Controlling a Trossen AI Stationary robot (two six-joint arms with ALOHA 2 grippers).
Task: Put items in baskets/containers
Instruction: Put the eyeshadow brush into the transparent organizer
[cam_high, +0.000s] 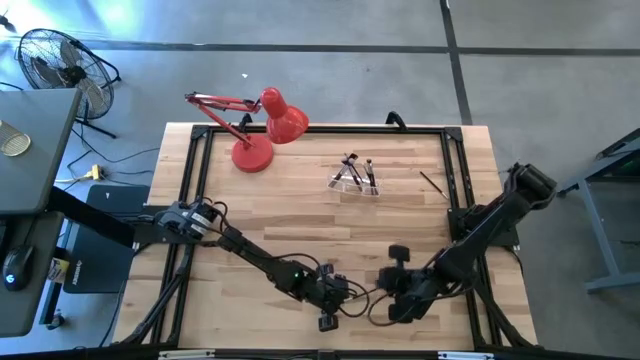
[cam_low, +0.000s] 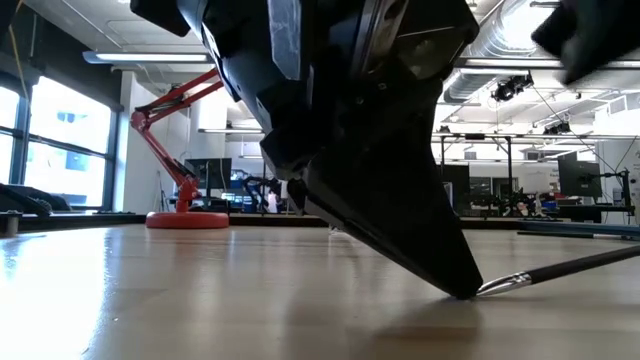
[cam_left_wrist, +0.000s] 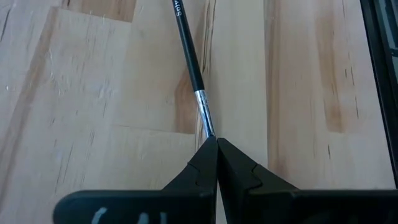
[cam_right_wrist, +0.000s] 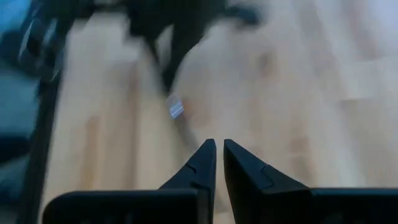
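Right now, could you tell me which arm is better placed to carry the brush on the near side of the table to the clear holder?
Left, probably: the left gripper is already shut on the brush; the right gripper holds nothing.

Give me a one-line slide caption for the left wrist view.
Left gripper shut on the silver-ferruled tip of a black brush with its handle raised off the wooden table.

1. Brush (cam_left_wrist: 190, 56): showing a black handle, silver ferrule, white lettering.
2. Table (cam_high: 300, 215): displaying pale, streaked wood grain.
3. Lamp (cam_high: 262, 128): appearing red.
4. Left gripper's fingers (cam_left_wrist: 199, 171): appearing black.
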